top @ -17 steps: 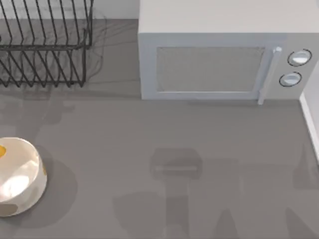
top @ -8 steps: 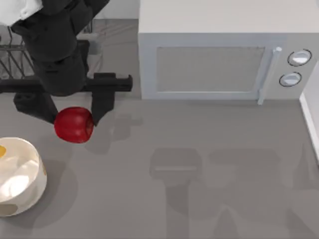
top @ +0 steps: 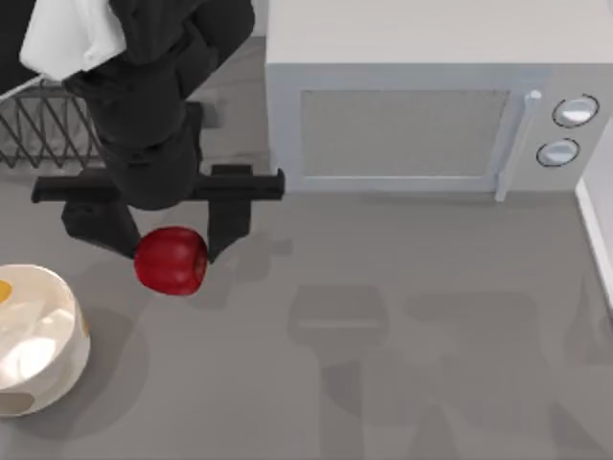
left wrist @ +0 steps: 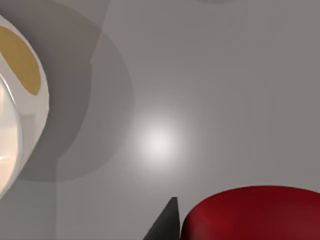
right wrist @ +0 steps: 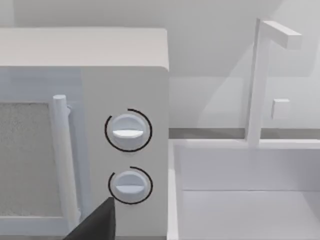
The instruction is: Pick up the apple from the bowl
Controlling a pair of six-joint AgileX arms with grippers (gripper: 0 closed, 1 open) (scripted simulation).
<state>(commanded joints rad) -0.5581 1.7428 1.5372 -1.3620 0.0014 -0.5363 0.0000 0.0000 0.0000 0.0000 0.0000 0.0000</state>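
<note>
Because the task ends with the fruit out of the dish, we note the apple [top: 170, 260] clenched between the 2 fingers of our left pincer [top: 169, 251], lifted clear of the bowl [top: 43, 335]. From the top view the apple sits at about 2 o'clock of the bowl, near it but not touching. We judge it is off the bench [top: 402, 316], since a shadow falls apart from it.

Left wrist view: the apple [left wrist: 255, 212] sits close under the lens, 1 dark finger [left wrist: 167, 222] beside it, the bowl [left wrist: 22, 100] off to the side, showing a tan patch.

Bowl rests at the bench's 8 o'clock edge; microwave [top: 421, 105] at 1 o'clock; wire rack [top: 38, 134] at 11 o'clock.

Right arm idle; its wrist view faces the microwave dials [right wrist: 128, 131], with a dark finger tip [right wrist: 97, 225] low in the picture. We cannot tell that pincer's state.

Pick looks done, in our judgement.
</note>
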